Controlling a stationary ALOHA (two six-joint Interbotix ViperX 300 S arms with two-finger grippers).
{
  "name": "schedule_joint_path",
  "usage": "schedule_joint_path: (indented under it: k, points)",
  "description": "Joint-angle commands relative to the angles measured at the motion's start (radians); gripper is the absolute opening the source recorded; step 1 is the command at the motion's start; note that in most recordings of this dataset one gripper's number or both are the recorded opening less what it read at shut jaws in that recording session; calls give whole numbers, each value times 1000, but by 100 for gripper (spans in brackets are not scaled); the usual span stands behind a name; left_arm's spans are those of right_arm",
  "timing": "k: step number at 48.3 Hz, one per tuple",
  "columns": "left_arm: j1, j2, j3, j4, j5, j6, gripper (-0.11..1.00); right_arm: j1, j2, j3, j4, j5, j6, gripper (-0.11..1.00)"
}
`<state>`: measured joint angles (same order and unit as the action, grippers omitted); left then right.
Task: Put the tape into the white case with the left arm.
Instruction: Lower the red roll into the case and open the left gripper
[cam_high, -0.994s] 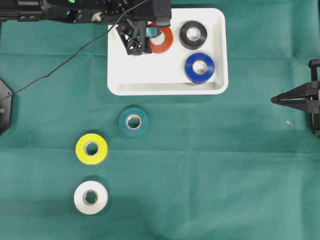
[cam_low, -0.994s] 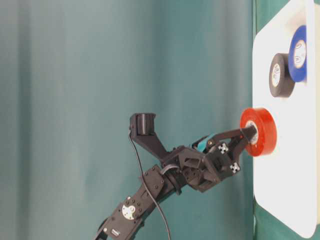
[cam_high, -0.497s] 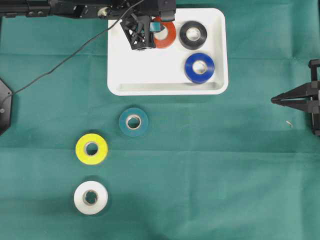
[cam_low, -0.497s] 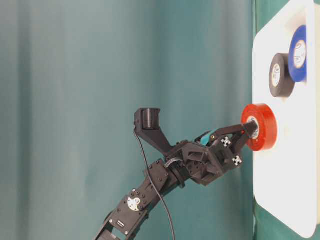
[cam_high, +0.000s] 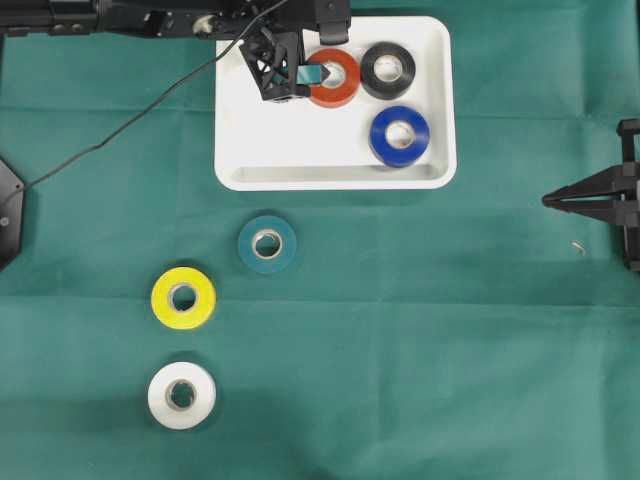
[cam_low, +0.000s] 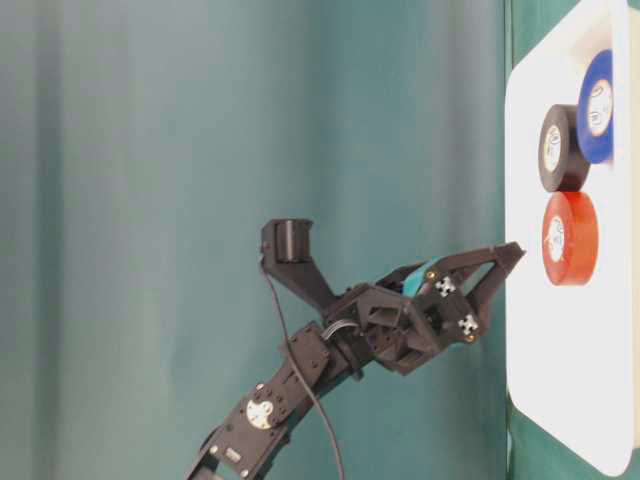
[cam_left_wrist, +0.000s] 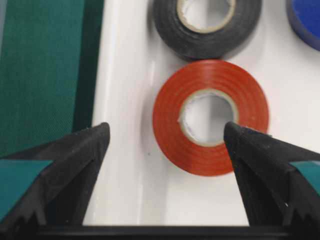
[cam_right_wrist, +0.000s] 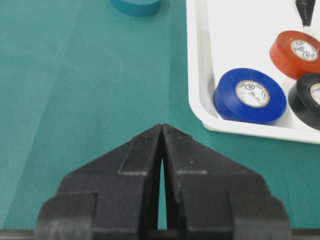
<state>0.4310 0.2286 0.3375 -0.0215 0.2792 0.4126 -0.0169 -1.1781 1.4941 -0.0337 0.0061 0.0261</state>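
The red tape (cam_high: 335, 78) lies flat in the white case (cam_high: 300, 150), at its back beside the black roll (cam_high: 387, 68). My left gripper (cam_high: 310, 65) hovers just over the roll's left side, open, its fingers wide apart and gripping nothing. In the left wrist view the red tape (cam_left_wrist: 170, 120) sits on the case floor (cam_left_wrist: 125, 175) ahead of the spread left gripper (cam_left_wrist: 165, 129). Seen from table level, the left gripper (cam_low: 497, 275) stands clear of the red tape (cam_low: 568, 238). My right gripper (cam_high: 548, 200) rests at the right edge, shut and empty.
A blue roll (cam_high: 399, 134) also lies in the case. On the green cloth lie a teal roll (cam_high: 267, 243), a yellow roll (cam_high: 183, 297) and a white roll (cam_high: 181, 394). The left arm's cable trails across the cloth at back left.
The left gripper has opened and let go of the red tape, which dropped flat onto the case floor beside the black roll. The right arm has not moved.
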Motion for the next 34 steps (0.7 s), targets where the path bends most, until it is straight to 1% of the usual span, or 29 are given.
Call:
schedule_joint_path:
  k: [1, 21, 34]
  points:
    - [-14, -69, 8, 2, -5, -3, 95, -3, 8, -11, -2, -11, 0, -9]
    - [-118, -295, 184, -3, -3, -15, 95, -5, 8, -11, -2, -11, 0, -9]
    - [-206, -426, 291, -5, -3, -60, 95, -6, 8, -12, -2, -11, 0, -9]
